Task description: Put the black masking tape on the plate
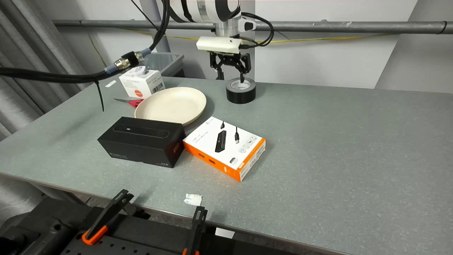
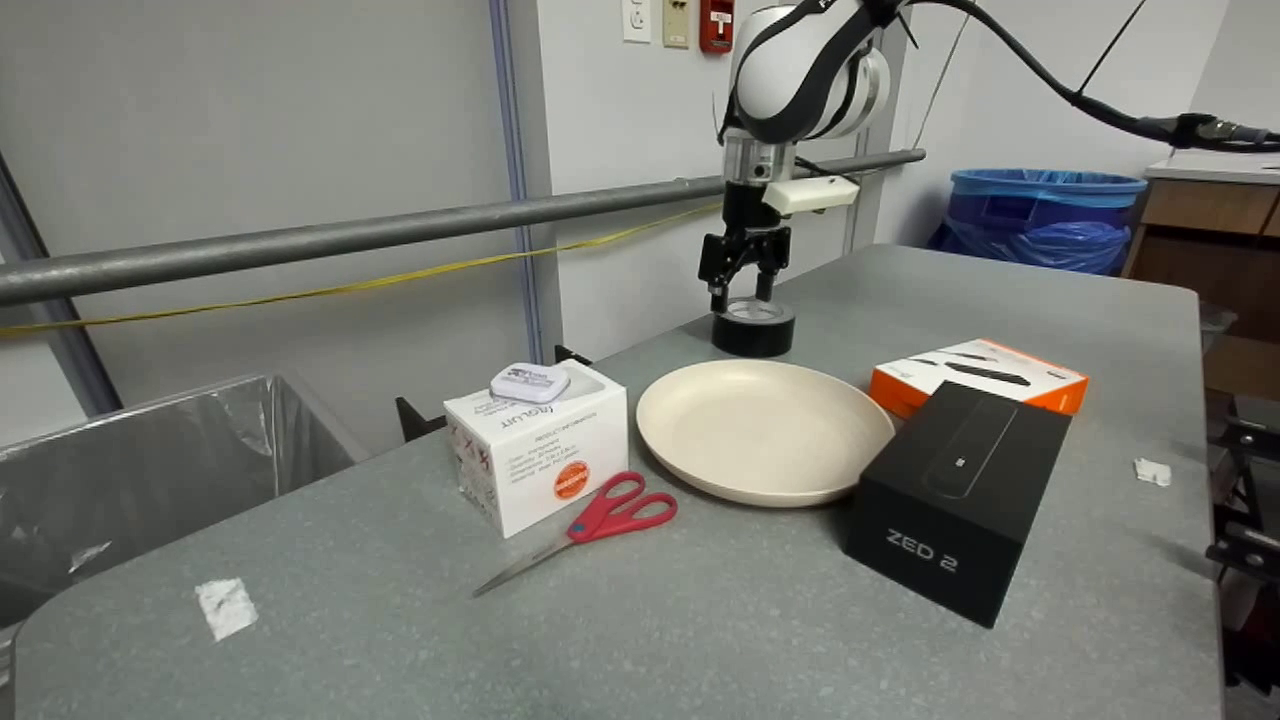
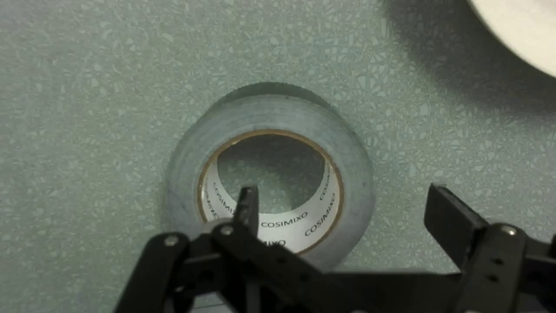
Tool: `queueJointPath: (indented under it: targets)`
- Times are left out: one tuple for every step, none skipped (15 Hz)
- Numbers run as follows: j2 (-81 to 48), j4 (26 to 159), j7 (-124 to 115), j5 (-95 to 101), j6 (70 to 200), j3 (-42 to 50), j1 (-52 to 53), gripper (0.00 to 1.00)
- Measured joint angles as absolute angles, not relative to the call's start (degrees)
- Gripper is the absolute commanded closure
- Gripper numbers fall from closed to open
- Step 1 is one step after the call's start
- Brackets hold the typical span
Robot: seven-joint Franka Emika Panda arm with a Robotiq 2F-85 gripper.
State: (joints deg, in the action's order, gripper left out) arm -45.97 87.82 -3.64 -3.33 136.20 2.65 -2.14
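Our Robotiq gripper (image 1: pixel 231 77) spread | one finger (image 3: pixel 248 208) at hollow of black COSIMIXO tape roll (image 1: pixel 241 95) | cream-white plate (image 2: pixel 765 430) nearby

Black tape (image 1: pixel 241 94) with a grey top and white inside, cream plate (image 2: pixel 765 425), black gripper (image 1: pixel 231 78), black box (image 1: pixel 141 141), orange and white box (image 1: pixel 226 147), red-handled scissors (image 2: pixel 605 518), speckled grey table (image 1: pixel 336 148)

A dark, soft-edged shadow (image 3: pixel 451 52) borders the plate (image 3: pixel 527 26) in the wrist view.
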Motion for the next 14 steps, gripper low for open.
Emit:
queueJointPath:
  targets:
    - [-46.7, 87.2, -3.6, -3.3, 136.2, 2.6, -2.1, 0.00]
    - [-47.4, 86.5, -3.6, -3.3, 136.2, 2.5, -2.1, 0.25]
    - [-48.2, 85.9, -3.6, -3.3, 136.2, 2.5, -2.1, 0.26]
    - [-48.9, 85.3, -3.6, -3.3, 136.2, 2.5, -2.1, 0.34]
    - [-49.5, 84.9, -3.6, -3.2, 136.2, 2.5, -2.0, 0.42]
    - [-49.9, 84.4, -3.6, -3.1, 136.2, 2.5, -1.9, 0.49]
    - [-50.3, 84.0, -3.6, -3.0, 136.2, 2.5, -1.8, 0.58]
    - [-50.5, 83.7, -3.6, -3.0, 136.2, 2.5, -1.7, 0.65]
    - [-50.6, 83.5, -3.6, -3.0, 136.2, 2.5, -1.6, 0.74]
    - [-50.5, 83.2, -3.7, -2.9, 136.2, 2.5, -1.5, 0.81]
    - [-50.5, 82.8, -3.7, -2.8, 136.2, 2.5, -1.4, 0.88]
    - [-50.3, 82.6, -3.7, -2.8, 136.2, 2.5, -1.3, 0.95]
    - [-50.0, 82.5, -3.7, -2.8, 136.2, 2.5, -1.2, 0.96]
    - [-49.7, 82.4, -3.7, -2.8, 136.2, 2.5, -1.0, 0.94]
